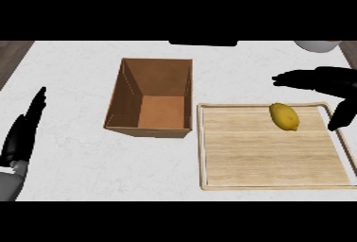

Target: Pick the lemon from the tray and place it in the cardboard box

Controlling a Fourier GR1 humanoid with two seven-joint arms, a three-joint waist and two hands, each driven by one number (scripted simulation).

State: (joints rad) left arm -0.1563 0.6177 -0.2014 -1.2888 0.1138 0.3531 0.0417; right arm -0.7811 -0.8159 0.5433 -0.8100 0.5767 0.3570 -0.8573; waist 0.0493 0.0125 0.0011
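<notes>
A yellow lemon (284,116) lies on the wooden tray (265,160), near its far right corner. Left of the tray stands an open brown cardboard box (150,97) with nothing inside. My right hand (327,81) hovers above the tray's far right corner, open, fingers stretched left past the lemon and thumb hanging down to the lemon's right; it does not touch the lemon. My left hand (25,127) rests open at the left edge, fingers pointing up, well apart from the box.
A white bowl-like object (317,45) sits at the counter's far right corner. A dark object (202,43) shows at the far edge. The white counter (77,165) ends at dark wood on the far left.
</notes>
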